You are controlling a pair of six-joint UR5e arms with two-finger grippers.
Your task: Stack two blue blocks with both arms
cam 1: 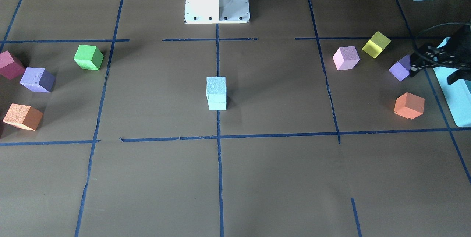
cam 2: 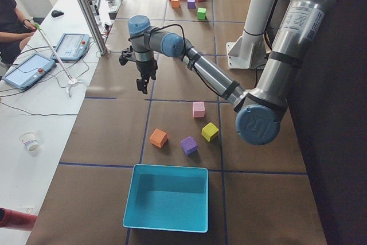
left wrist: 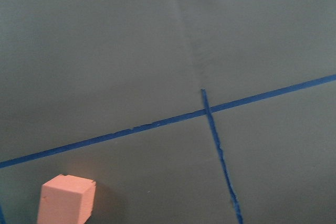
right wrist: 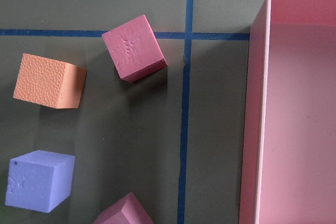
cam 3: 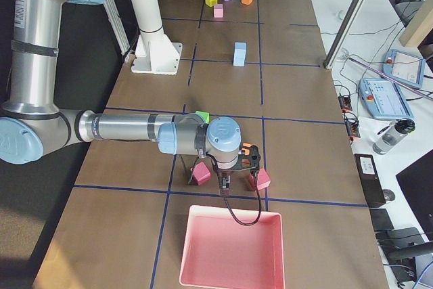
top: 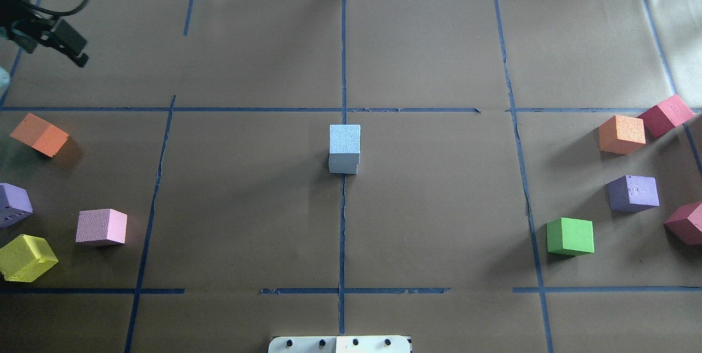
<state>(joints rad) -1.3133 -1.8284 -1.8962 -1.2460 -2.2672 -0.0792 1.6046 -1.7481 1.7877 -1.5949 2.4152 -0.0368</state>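
The two sky-blue blocks (cam 1: 216,93) stand stacked one on the other at the table's centre, on the middle tape line; the stack also shows in the overhead view (top: 344,149) and the exterior right view (cam 3: 239,53). My left gripper (cam 1: 435,75) is open and empty, far from the stack over the table's left end near the orange cube; it also shows in the overhead view (top: 81,52). My right gripper (cam 3: 226,179) shows only in the exterior right view, above the cubes beside the pink tray; I cannot tell whether it is open or shut.
On the left stand an orange cube (top: 39,134), a purple cube (top: 11,205), a pink cube (top: 101,227), a yellow cube (top: 26,257) and a turquoise box (cam 1: 458,101). On the right stand several cubes, among them a green one (top: 570,236), and a pink tray (right wrist: 294,103).
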